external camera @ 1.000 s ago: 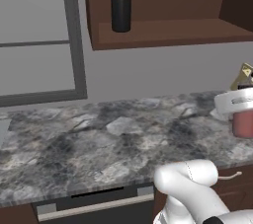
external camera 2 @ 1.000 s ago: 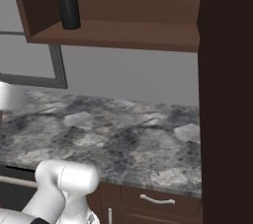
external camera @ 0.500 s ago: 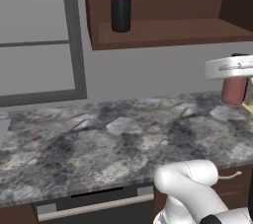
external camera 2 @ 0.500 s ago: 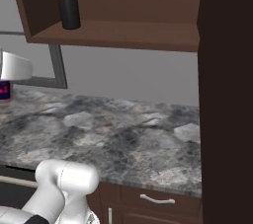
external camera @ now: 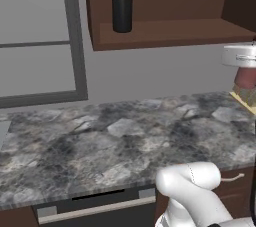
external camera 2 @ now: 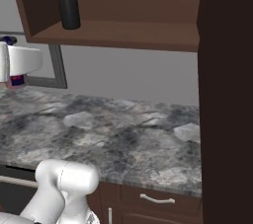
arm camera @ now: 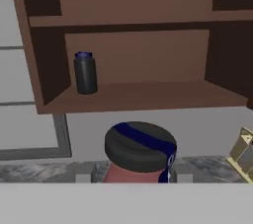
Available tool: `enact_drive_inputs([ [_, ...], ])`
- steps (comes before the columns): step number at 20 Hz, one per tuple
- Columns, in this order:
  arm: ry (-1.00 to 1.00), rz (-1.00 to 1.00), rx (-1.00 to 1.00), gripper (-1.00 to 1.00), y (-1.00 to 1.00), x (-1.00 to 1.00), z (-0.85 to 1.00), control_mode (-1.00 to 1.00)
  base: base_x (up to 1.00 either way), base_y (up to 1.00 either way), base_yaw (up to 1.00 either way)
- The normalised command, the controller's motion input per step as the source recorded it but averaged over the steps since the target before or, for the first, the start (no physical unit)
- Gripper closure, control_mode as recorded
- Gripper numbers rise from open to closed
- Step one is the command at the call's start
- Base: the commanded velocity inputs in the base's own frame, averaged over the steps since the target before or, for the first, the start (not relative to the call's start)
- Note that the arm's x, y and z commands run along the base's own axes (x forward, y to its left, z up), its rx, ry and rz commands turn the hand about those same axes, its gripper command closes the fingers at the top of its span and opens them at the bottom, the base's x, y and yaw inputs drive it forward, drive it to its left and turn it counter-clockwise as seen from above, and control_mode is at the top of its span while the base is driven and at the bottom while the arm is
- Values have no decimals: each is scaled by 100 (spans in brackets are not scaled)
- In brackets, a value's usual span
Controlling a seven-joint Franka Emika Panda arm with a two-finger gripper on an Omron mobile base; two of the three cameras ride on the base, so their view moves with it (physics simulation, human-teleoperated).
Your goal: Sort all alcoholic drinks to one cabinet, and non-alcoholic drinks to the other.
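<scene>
Red bottle [arm camera: 136, 168], dark cap, no legible label, pinched in hand [external camera: 245, 78] raised above marble bench [external camera: 115, 141]; black blue-lidded bottle [external camera: 122, 10] upright on cabinet shelf [external camera: 175, 31].

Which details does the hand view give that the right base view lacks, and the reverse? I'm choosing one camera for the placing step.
Hand view: the small red bottle seen close, cap upward, a plank shelf higher in the cabinet, and a tan object at right. Right base view: a drawer handle below the counter and a tall dark brown panel. Both: the black blue-lidded bottle on the cabinet's bottom board, the red bottle, the marbled counter.
</scene>
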Motion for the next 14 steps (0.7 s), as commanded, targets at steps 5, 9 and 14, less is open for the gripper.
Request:
enact_drive_inputs([
  [5,-13,-6,0,100,-2,30,30,-100,0,0,0],
  [9,-9,-4,0,100,0,39,11,-100,0,0,0],
  [14,-5,0,0,100,-8,45,0,-100,0,0,0],
])
